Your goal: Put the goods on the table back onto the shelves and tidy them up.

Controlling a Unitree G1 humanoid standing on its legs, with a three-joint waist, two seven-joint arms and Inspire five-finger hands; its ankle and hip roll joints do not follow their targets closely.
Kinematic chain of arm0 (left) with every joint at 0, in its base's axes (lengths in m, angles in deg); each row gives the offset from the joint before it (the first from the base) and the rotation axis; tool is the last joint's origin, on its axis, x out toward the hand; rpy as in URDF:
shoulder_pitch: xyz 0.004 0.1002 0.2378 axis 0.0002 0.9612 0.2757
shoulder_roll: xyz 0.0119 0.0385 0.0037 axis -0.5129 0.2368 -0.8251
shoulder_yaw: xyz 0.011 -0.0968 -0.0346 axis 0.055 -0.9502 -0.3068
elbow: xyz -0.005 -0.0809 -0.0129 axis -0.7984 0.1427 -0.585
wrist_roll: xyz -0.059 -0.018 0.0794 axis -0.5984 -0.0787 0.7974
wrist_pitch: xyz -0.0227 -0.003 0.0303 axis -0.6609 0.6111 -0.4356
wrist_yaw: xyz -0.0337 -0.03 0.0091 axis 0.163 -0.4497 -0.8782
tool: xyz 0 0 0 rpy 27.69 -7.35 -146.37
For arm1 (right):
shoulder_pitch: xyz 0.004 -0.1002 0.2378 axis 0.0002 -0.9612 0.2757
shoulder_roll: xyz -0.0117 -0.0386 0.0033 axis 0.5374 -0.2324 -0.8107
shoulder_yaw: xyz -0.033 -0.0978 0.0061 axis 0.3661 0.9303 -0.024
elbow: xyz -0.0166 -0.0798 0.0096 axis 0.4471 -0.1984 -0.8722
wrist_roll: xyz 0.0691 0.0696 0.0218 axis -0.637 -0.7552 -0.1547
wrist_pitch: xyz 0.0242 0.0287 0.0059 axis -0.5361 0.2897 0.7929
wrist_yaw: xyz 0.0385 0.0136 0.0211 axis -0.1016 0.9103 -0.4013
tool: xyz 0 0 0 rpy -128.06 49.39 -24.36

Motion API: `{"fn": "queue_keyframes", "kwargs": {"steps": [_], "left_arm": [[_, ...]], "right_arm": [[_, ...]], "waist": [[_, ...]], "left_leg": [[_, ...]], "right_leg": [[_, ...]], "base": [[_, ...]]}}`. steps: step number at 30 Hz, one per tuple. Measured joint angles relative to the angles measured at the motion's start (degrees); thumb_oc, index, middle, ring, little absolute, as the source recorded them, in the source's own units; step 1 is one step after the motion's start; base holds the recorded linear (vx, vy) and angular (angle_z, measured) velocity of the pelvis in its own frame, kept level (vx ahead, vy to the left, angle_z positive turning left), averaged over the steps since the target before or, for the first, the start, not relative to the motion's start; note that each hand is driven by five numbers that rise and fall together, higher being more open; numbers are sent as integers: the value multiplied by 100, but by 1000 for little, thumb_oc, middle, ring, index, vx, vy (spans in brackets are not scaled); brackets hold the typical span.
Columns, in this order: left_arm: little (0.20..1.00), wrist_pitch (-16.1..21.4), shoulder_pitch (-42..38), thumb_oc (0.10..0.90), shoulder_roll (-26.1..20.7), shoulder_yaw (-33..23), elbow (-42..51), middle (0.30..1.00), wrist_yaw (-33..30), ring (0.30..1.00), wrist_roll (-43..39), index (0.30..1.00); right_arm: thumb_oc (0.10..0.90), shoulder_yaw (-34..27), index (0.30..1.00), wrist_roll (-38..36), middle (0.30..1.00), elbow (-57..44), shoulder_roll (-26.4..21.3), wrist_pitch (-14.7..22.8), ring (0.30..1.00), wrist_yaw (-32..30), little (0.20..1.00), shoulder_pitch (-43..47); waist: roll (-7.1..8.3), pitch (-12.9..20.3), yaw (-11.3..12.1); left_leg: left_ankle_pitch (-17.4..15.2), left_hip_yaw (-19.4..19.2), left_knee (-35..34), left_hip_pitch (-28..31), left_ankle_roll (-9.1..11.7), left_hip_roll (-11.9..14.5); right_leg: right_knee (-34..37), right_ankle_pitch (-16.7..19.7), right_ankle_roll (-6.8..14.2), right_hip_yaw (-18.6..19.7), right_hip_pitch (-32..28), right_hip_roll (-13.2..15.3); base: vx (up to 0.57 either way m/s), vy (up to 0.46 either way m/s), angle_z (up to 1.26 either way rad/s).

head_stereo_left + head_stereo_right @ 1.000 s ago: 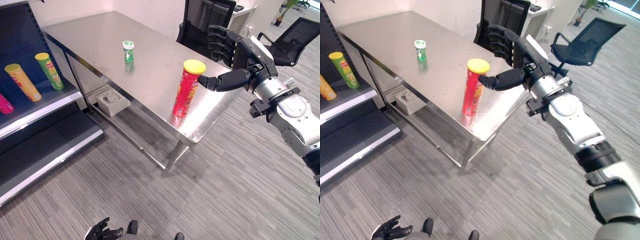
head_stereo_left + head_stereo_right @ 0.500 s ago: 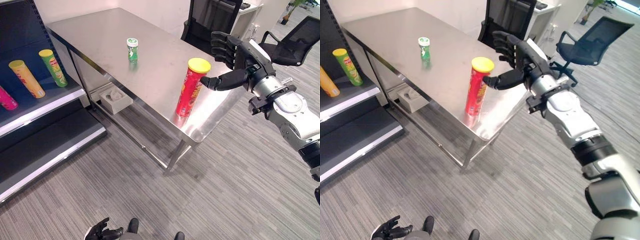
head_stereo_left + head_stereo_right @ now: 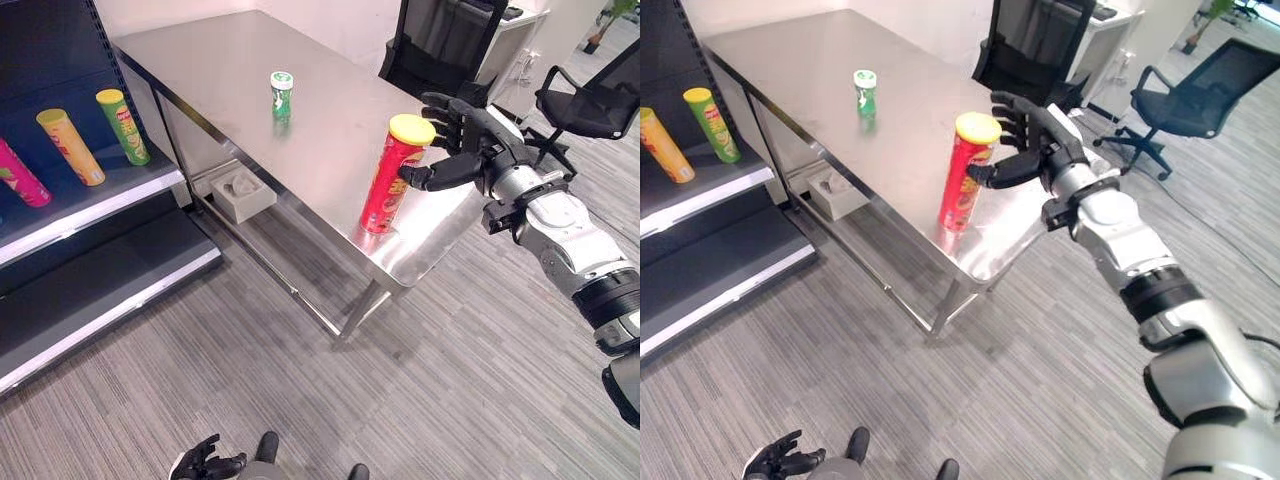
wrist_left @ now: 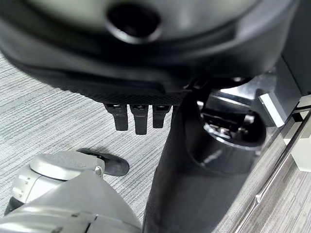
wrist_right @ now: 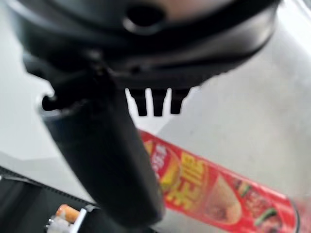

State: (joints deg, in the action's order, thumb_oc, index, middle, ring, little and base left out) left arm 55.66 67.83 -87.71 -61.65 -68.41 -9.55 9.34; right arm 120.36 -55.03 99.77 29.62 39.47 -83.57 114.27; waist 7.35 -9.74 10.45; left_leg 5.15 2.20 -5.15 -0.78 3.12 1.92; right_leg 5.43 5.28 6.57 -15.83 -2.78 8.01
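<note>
Left eye view: two cans on table (image 3: 330,110); right hand (image 3: 470,150) spread, thumb touching red can (image 3: 395,175).

Left and right eye views: the scene is seen from head height, looking down and forward; the steel table (image 3: 250,60), the shelves (image 3: 90,195) at the left and the grey floor (image 3: 890,390) are shared, slightly offset. Right wrist view: taken very close along the right hand (image 5: 112,145), facing the red can (image 5: 218,194) on the tabletop. Left wrist view: directed down at the floor from close range.
</note>
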Motion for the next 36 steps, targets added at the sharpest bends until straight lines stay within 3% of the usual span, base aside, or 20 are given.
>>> {"fn": "queue_keyframes", "kwargs": {"steps": [18, 30, 32, 36], "left_arm": [[900, -5, -27, 800, -79, 50, -62, 900, 3, 900, -52, 900], [900, -6, -47, 800, -113, 62, -66, 900, 7, 900, -51, 900], [900, -6, -47, 800, -119, 61, -66, 900, 7, 900, -52, 900], [900, -9, -68, 800, -129, 62, -69, 900, 7, 900, -52, 900]], "right_arm": [[800, 3, 900, -1031, 900, 419, 518, -270, 900, 111, 900, 210], [800, 135, 900, -1029, 900, 932, 520, -392, 900, 124, 900, 613], [400, 144, 300, -984, 300, 1133, 541, -428, 300, 123, 300, 735], [400, 145, 300, -753, 300, 1443, 622, -507, 300, 112, 300, 902]], "waist": [[74, -15, 71], [139, -49, 143], [139, -49, 144], [142, -48, 139]], "left_leg": [[16, 39, 0, -37, 24, 3], [22, 103, 0, -52, 32, 0], [22, 106, 0, -53, 33, 0], [24, 110, 0, -53, 34, 1]], "right_leg": [[1, -1, 1, -53, 13, -3], [1, -8, 3, -122, -4, -3], [1, -8, 3, -123, -5, -4], [1, -8, 3, -126, -5, -7]], "base": [[2, -1, 0], [5, -2, 2], [0, 0, 0], [0, 0, 0]]}}
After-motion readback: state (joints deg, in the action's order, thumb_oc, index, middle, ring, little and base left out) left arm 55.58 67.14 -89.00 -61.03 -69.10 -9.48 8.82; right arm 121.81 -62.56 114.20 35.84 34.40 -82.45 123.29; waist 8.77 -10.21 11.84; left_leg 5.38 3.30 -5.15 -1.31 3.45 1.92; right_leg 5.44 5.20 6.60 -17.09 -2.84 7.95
